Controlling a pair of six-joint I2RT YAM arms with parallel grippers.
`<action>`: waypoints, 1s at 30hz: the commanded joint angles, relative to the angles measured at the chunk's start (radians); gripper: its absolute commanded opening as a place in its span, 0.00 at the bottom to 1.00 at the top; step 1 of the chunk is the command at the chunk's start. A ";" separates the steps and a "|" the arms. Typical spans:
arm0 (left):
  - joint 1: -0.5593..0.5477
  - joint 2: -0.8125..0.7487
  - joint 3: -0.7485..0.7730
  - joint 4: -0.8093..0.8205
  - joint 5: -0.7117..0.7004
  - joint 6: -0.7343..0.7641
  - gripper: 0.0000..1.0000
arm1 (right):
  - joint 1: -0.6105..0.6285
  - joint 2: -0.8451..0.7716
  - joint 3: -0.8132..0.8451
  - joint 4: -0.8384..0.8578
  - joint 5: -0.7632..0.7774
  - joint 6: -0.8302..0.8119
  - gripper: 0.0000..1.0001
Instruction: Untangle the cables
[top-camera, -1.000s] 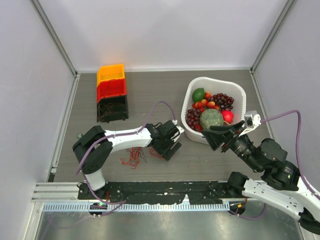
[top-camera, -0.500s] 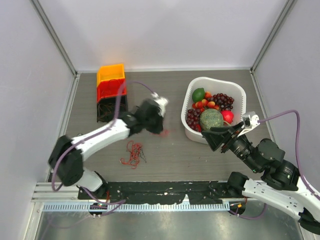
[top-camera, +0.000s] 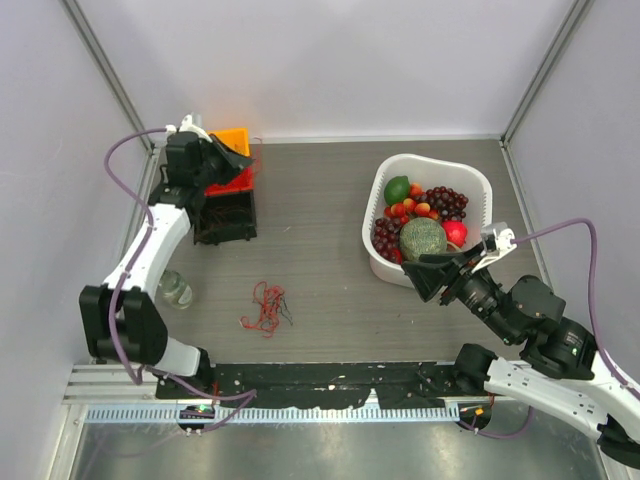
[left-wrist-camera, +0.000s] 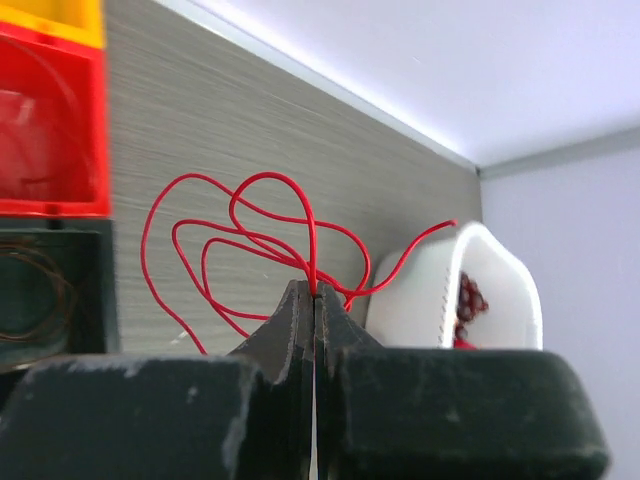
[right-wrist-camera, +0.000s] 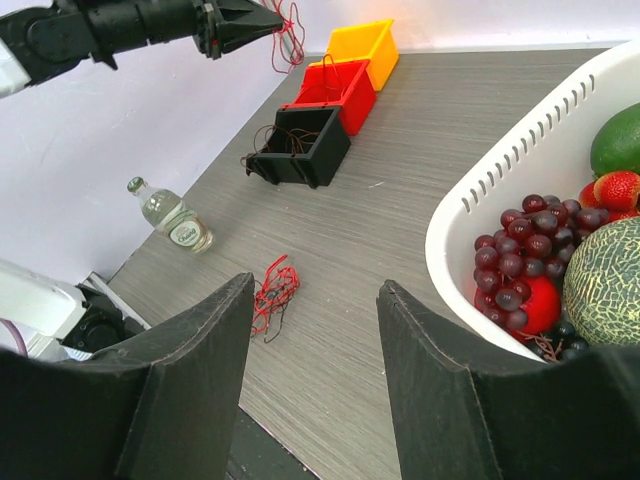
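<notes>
A small tangle of thin red cables (top-camera: 266, 307) with a dark strand lies on the table near the front; it also shows in the right wrist view as the tangle (right-wrist-camera: 275, 295). My left gripper (top-camera: 236, 160) is raised over the coloured bins at the back left. It is shut on a single looped red wire (left-wrist-camera: 250, 240), pinched at the fingertips of the left gripper (left-wrist-camera: 315, 290). The right wrist view shows that wire (right-wrist-camera: 291, 24) dangling above the bins. My right gripper (top-camera: 425, 275) hovers open and empty beside the white basket, right of the tangle, its fingers (right-wrist-camera: 200, 340) wide apart.
Orange (top-camera: 236, 140), red (top-camera: 232, 183) and black (top-camera: 225, 216) bins stand in a row at the back left; the black one holds dark wire. A small glass bottle (top-camera: 175, 290) lies left of the tangle. The white basket (top-camera: 372, 215) of fruit sits at the right.
My left gripper shut on a red wire beside the tangle and swung it up to the back left over the bins. The tangle stayed on the table. The right arm barely moved.
</notes>
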 joint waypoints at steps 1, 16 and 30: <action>0.096 0.117 0.112 -0.098 -0.021 -0.096 0.00 | -0.002 0.010 0.022 0.024 0.018 -0.011 0.58; 0.271 0.454 0.325 -0.177 -0.041 -0.109 0.35 | -0.002 0.022 0.002 0.049 -0.040 0.048 0.57; 0.173 -0.133 -0.142 -0.225 0.029 -0.041 0.70 | -0.001 0.370 -0.036 0.179 -0.206 0.068 0.57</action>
